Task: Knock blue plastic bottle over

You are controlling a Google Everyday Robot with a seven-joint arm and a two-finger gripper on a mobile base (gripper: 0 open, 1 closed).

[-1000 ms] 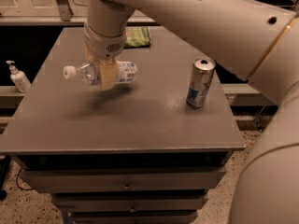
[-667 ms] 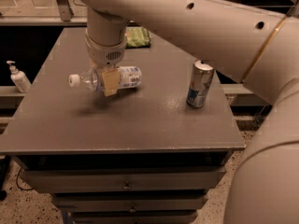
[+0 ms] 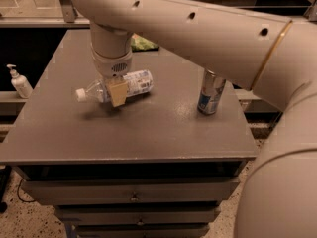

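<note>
The blue plastic bottle [image 3: 130,85] lies on its side on the grey table [image 3: 148,128], left of centre. Its white cap [image 3: 80,94] points left and its blue-and-white label faces up. My gripper [image 3: 117,92] hangs straight down from the big white arm [image 3: 198,29], right over the middle of the bottle, and covers part of it. A tan fingertip [image 3: 118,93] shows in front of the bottle.
A blue-and-silver drink can [image 3: 210,94] stands upright at the right of the table, partly behind the arm. A green cloth [image 3: 143,43] lies at the far edge. A small white pump bottle [image 3: 20,82] stands off the table to the left. Drawers [image 3: 131,197] are below.
The arm has moved and fills more of the camera view. The bottle was held above the table before and now lies on its side, and the gripper stays over it.
</note>
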